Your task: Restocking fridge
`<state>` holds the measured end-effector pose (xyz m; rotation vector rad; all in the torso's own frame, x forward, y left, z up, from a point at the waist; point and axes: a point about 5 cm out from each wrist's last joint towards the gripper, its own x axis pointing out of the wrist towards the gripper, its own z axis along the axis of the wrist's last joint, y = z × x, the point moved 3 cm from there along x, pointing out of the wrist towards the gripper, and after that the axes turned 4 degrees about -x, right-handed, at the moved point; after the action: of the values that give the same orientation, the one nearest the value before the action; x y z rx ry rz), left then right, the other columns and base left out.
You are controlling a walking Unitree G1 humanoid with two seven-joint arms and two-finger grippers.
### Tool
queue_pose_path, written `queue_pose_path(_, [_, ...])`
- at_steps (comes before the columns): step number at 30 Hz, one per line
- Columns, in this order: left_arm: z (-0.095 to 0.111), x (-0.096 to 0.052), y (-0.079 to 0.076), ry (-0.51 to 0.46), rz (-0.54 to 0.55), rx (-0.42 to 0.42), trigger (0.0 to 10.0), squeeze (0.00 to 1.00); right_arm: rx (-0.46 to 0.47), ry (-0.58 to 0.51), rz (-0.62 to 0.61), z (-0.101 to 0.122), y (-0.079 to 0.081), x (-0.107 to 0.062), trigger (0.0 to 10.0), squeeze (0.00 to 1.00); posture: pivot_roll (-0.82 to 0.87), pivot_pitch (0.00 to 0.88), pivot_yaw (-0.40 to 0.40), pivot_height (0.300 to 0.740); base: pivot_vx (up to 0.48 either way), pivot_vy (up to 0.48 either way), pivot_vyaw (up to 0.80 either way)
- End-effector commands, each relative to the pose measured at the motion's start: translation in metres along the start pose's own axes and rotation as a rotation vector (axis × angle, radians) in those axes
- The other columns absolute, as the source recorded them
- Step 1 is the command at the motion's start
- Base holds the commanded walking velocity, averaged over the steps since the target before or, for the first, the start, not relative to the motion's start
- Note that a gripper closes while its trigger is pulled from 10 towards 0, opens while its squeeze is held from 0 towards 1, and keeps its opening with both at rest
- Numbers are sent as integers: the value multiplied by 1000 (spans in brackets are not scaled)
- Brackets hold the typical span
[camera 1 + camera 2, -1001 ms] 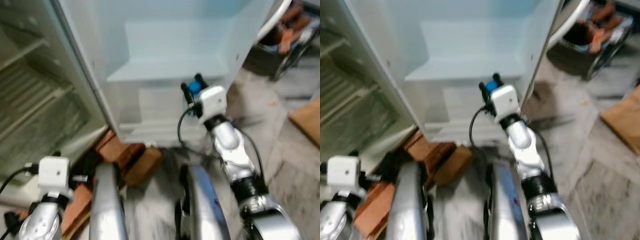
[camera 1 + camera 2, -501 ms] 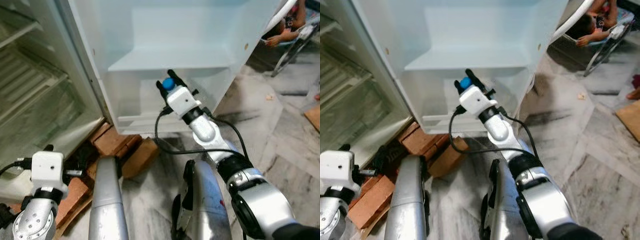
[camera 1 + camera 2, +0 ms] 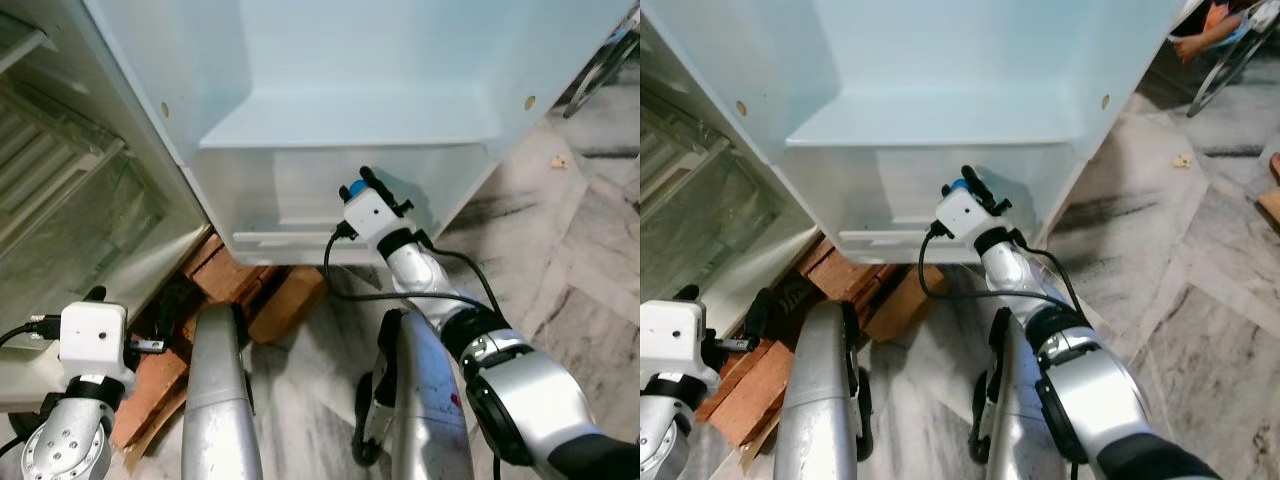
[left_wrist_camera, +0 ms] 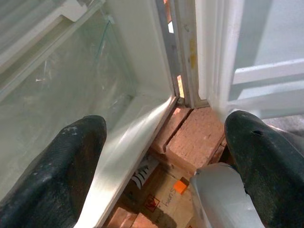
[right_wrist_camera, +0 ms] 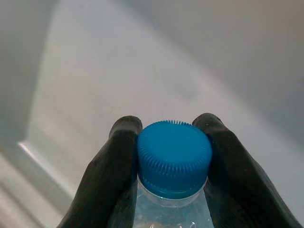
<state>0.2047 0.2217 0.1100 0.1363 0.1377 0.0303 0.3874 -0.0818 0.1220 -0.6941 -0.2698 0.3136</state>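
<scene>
Bottle (image 5: 173, 161): I see clear plastic, blue ribbed cap (pinched at the neck).
Place: against the fridge door's (image 3: 330, 120) lower shelf.

The right gripper (image 3: 358, 185) has lowered the bottle (image 5: 173, 161) against the door bin (image 3: 300, 190).

I'm looking down at a grey marble floor (image 3: 590, 270). Red bricks (image 3: 215, 270) are lying on it under the open fridge's (image 3: 90, 200) edge, propping it, with flattened cardboard (image 4: 156, 199) beside them. A small scrap (image 3: 558, 161) is sitting on the floor farther right.
</scene>
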Motion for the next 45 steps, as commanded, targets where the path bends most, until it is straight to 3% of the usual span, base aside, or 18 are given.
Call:
queue_pose_path(1, [-1, -3, 2, 17, -5, 5, 10000, 0, -9, 149, -36, -33, -6, -15, 10000, 0, 256, 339, -16, 520, 0, 0, 0])
queue_pose_path(5, [0, 1, -1, 14, -16, 6, 10000, 0, -68, 236, -159, -48, -32, -19, 10000, 0, 250, 329, -11, 520, 0, 0, 0])
queue_pose_path(8, [0, 2, -2, 13, -20, 7, 10000, 0, -76, 269, -200, -53, -40, -21, 10000, 0, 250, 325, -9, 520, 0, 0, 0])
queue_pose_path(9, [0, 3, -2, 13, -22, 6, 10000, 0, -91, 288, -225, -56, -46, -22, 10000, 259, 251, 322, -8, 520, 0, 0, 0])
queue_pose_path(10, [0, 4, -2, 13, -23, 6, 10000, 0, -93, 304, -247, -59, -50, -23, 10000, 259, 251, 322, -8, 520, 0, 0, 0])
queue_pose_path(11, [0, 4, -2, 12, -24, 7, 10000, 0, -92, 333, -272, -63, -55, -25, 10000, 1000, 253, 319, -7, 520, 0, 0, 0])
queue_pose_path(23, [1, 8, -3, 8, -33, 9, 10000, 0, -107, 492, -399, -84, -85, -38, 10000, 1000, 251, 308, 0, 520, 0, 0, 0])
queue_pose_path(29, [1, 9, -2, 10, -37, 13, 10000, 0, -69, 532, -418, -91, -90, -44, 10000, 1000, 249, 306, 3, 520, 0, 0, 0])
queue_pose_path(35, [0, 12, -2, 8, -38, 13, 10000, 0, 6, 412, -356, -75, -80, -31, 10000, 1000, 244, 288, -1, 520, 0, 0, 0])
queue_pose_path(42, [-1, 18, 1, 0, -28, 14, 10000, 0, 25, 337, -351, -63, -84, -23, 10000, 1000, 230, 249, -15, 520, 0, 0, 0])
queue_pose_path(43, [-1, 19, 1, -2, -26, 13, 10000, 0, 36, 326, -350, -61, -84, -23, 10000, 945, 230, 249, -15, 520, 0, 0, 0])
queue_pose_path(44, [-1, 21, 0, -5, -26, 10, 10000, 0, 43, 308, -360, -60, -86, -24, 10000, 573, 223, 238, -17, 520, 0, 0, 0])
queue_pose_path(45, [-1, 21, 0, -6, -27, 8, 10000, 0, 52, 304, -368, -60, -87, -25, 10000, 341, 217, 232, -18, 520, 0, 0, 0])
